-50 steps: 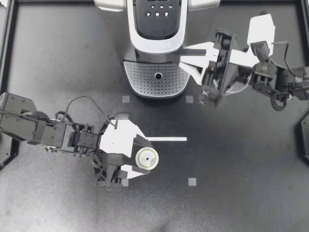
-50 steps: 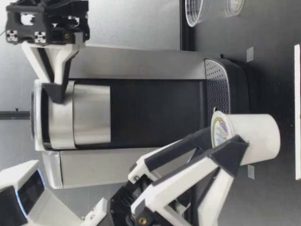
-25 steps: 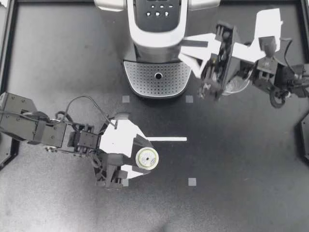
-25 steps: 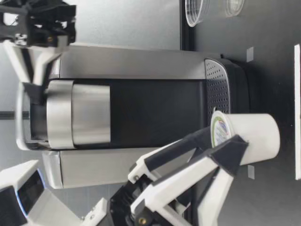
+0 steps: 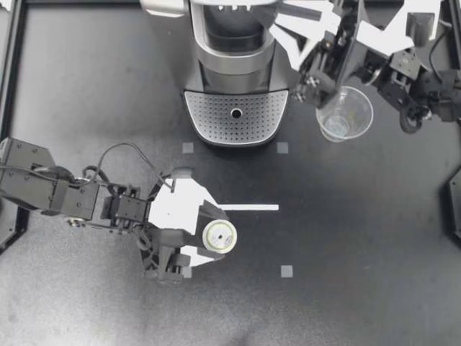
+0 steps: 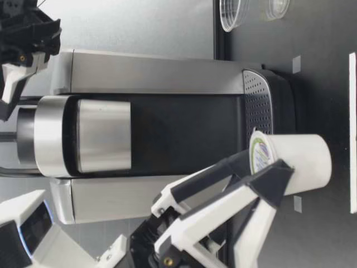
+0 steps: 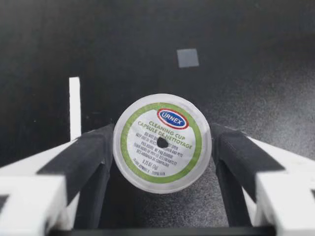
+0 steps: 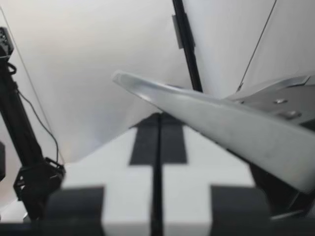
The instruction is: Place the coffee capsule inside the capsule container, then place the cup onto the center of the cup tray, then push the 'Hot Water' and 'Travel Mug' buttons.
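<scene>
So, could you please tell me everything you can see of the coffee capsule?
The coffee capsule is a white plastic-looking pod with a round printed lid, green-ringed, with a small hole at its centre. It is upright, lid up, gripped from two sides by the dark fingers of my left pincer. Whether its base touches the table is unclear.

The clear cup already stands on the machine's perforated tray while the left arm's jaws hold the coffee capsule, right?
No. The top view shows the clear cup on the table beside the coffee machine; the perforated tray is bare. The left arm's jaws do hold the coffee capsule.
</scene>
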